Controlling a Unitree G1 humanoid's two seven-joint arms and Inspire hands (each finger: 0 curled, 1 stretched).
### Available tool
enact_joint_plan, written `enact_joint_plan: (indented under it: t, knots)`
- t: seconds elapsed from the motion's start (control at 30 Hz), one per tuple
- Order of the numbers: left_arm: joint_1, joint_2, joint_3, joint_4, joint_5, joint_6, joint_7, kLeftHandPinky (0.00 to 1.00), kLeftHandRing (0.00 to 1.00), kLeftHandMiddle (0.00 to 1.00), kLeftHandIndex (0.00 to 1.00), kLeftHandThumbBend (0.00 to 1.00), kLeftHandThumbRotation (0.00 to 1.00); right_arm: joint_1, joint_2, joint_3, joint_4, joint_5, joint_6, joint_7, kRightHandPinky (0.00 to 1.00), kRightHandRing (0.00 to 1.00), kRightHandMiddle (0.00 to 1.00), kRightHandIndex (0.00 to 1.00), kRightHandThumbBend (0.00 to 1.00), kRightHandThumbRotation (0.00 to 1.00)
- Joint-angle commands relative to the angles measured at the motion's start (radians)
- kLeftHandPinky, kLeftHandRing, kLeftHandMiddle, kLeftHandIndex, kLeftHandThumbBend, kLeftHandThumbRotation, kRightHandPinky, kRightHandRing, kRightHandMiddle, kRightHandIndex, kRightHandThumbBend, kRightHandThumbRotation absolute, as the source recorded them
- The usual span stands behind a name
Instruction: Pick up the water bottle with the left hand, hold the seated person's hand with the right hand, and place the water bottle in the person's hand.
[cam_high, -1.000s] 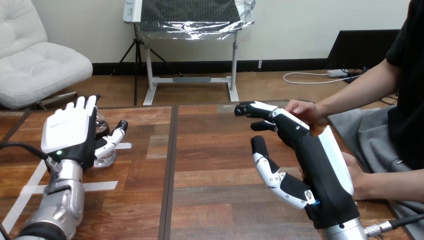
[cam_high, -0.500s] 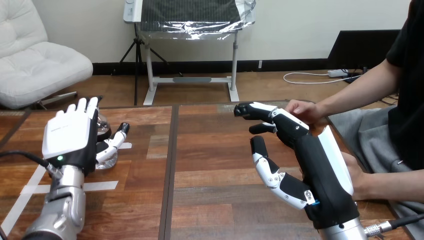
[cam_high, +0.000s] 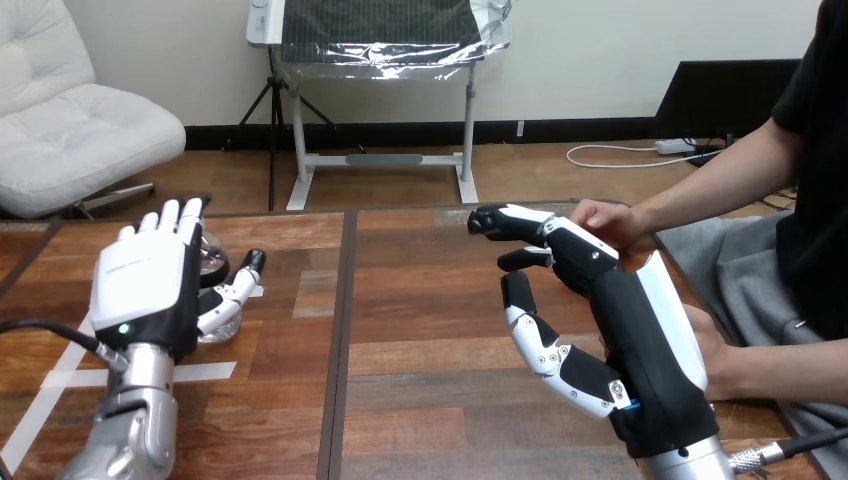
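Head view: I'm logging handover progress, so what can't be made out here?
All in the head view:
Clear plastic water bottle: mostly hidden behind the left hand; cap and any contact unclear.
Person's upper hand: whether it touches the right hand is unclear.
Person's lower hand: largely hidden behind the right hand.

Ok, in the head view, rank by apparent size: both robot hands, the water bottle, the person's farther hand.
1. right hand, close to the camera
2. left hand
3. person's farther hand
4. water bottle, unsure, since the left hand hides most of it
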Motion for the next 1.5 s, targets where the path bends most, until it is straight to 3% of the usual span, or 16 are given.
enact_joint_plan:
  t: [0.0, 0.47, 1.47]
  knots:
    - [0.033, -0.020, -0.011, -0.046, -0.008, -0.015, -0.012, 0.95, 0.94, 0.96, 0.94, 0.48, 1.00, -0.048, 0.002, -0.011, -0.027, 0.011, -0.006, 0.003, 0.66, 0.78, 0.80, 0.72, 0.07, 0.00]
    - [0.074, -0.011, -0.018, -0.122, 0.007, 0.000, -0.019, 0.95, 0.96, 0.97, 0.95, 0.49, 1.00, -0.053, 0.003, -0.011, -0.022, 0.005, -0.010, 0.005, 0.66, 0.78, 0.80, 0.72, 0.07, 0.00]
    - [0.212, 0.004, 0.003, -0.420, 0.029, 0.036, -0.034, 0.92, 0.94, 0.94, 0.94, 0.50, 1.00, -0.068, 0.007, -0.009, -0.010, 0.003, -0.007, 0.005, 0.66, 0.78, 0.80, 0.72, 0.06, 0.00]
